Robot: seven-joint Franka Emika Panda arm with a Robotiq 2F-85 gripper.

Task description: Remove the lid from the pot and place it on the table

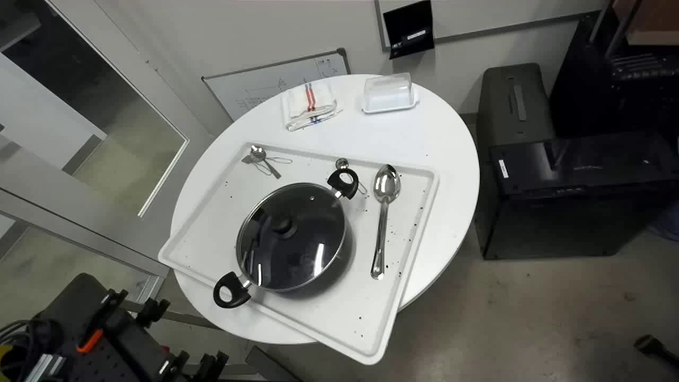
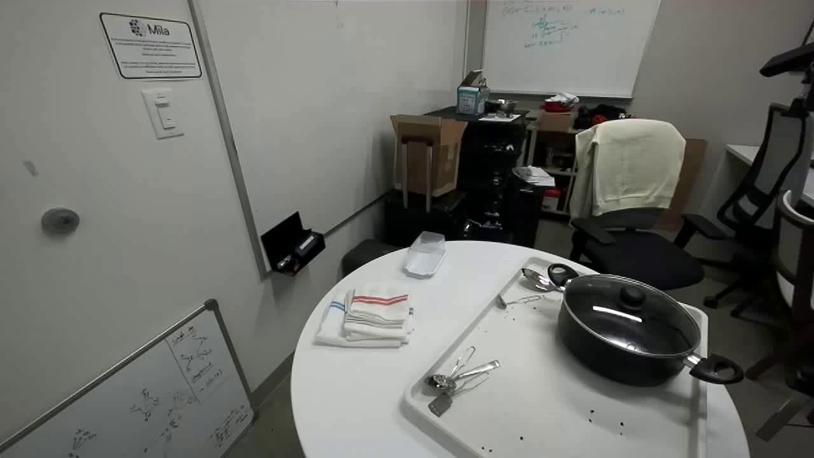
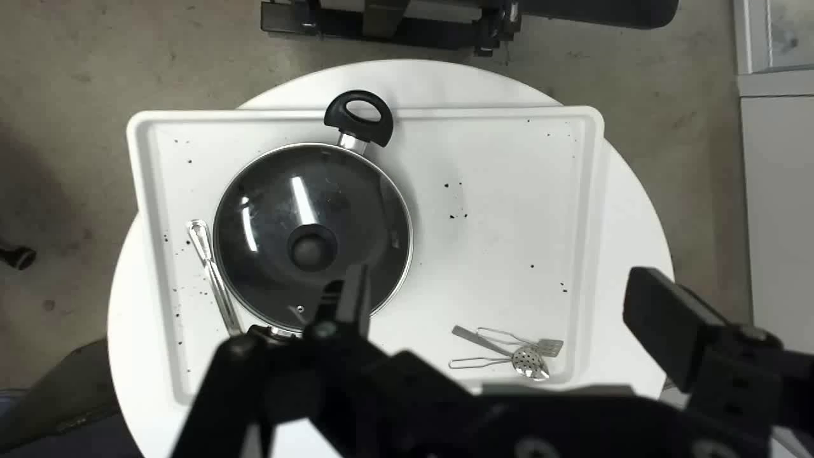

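The round glass lid (image 1: pixel 302 239) with a dark centre knob sits on the black pot (image 2: pixel 610 362), covering it. The lid also shows in an exterior view (image 2: pixel 636 324) and in the wrist view (image 3: pixel 362 210). The pot stands on a white tray on the round white table (image 1: pixel 451 143). One pot handle (image 1: pixel 231 291) reaches over the tray's edge. My gripper (image 3: pixel 499 283) shows only in the wrist view. Its fingers are wide apart and empty, above the table. The left finger overlaps the lid's lower right edge in that view and hides part of the lower handle. Contact is not visible.
The tray (image 3: pixel 496 159) holds a large metal spoon (image 1: pixel 386 185), several small metal utensils (image 1: pixel 258 154) and a small ladle (image 1: pixel 342 163) by a pot handle. Folded towels (image 2: pixel 378 318) and a clear-covered white dish (image 1: pixel 390 93) stand on the table beyond the tray.
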